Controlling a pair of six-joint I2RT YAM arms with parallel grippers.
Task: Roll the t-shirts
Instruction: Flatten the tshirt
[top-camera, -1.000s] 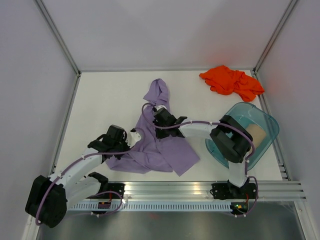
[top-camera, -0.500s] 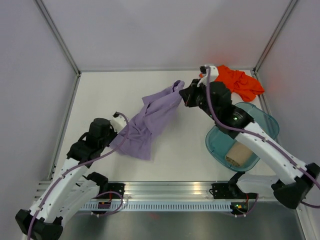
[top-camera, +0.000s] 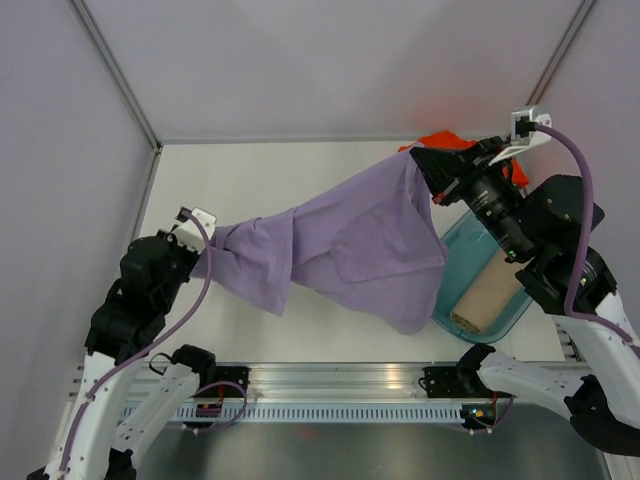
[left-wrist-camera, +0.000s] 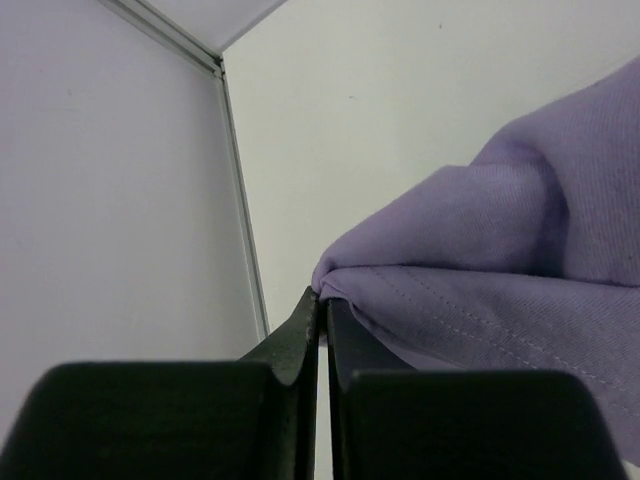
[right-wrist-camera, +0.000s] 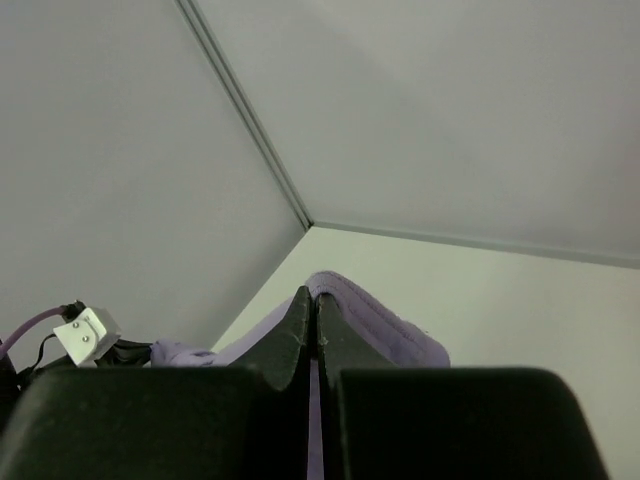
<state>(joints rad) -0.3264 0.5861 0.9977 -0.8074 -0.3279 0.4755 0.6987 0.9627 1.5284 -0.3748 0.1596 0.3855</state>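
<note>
my left pincer (top-camera: 203, 243) is clamped shut on a hemmed edge of the lavender t-shirt (top-camera: 340, 245), and my right pincer (top-camera: 425, 165) is pinched shut on the opposite edge, so the cloth hangs stretched between the two above the tabletop (top-camera: 250, 180). seen from above, its long axis runs from my left pincer at about 8 o'clock to my right at about 2 o'clock, with a loose flap sagging toward 5 o'clock (whether that flap touches the surface i cannot tell). neither arm is nearer; each owns one end. i judge the next move is to lay it flat along that line before rolling. the tan t-shirt (top-camera: 487, 295) looks rolled inside the teal tub (top-camera: 462, 250) at 4 o'clock, and the orange-red t-shirt (top-camera: 440, 138) peeks out just behind my right pincer.
</note>
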